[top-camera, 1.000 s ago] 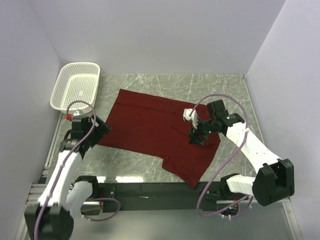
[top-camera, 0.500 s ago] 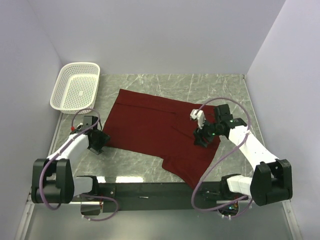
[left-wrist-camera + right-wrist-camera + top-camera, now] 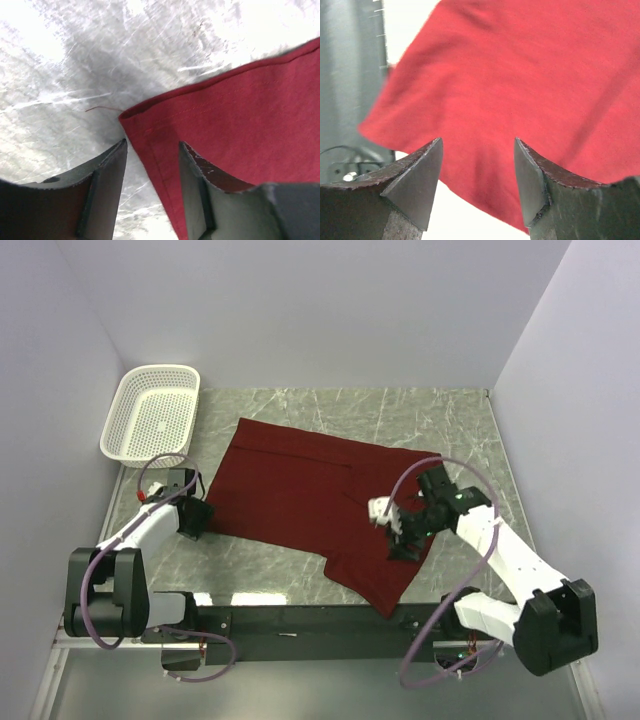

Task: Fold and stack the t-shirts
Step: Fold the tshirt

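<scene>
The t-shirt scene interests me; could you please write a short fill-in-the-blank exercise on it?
The t-shirt on the table is dark ____.
The white mesh basket sits at the table's far ____ corner.
The left hand is at the t-shirt's ____ left corner.
The right hand has its fingers ____, holding nothing.
Missing words: red; left; near; open.

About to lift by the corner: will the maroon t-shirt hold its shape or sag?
Probably sags: the maroon t-shirt lies flat and creased on the table, so it should drape from one pinch. Likely light: the hem between the open jaws of the left gripper looks thin.
</scene>
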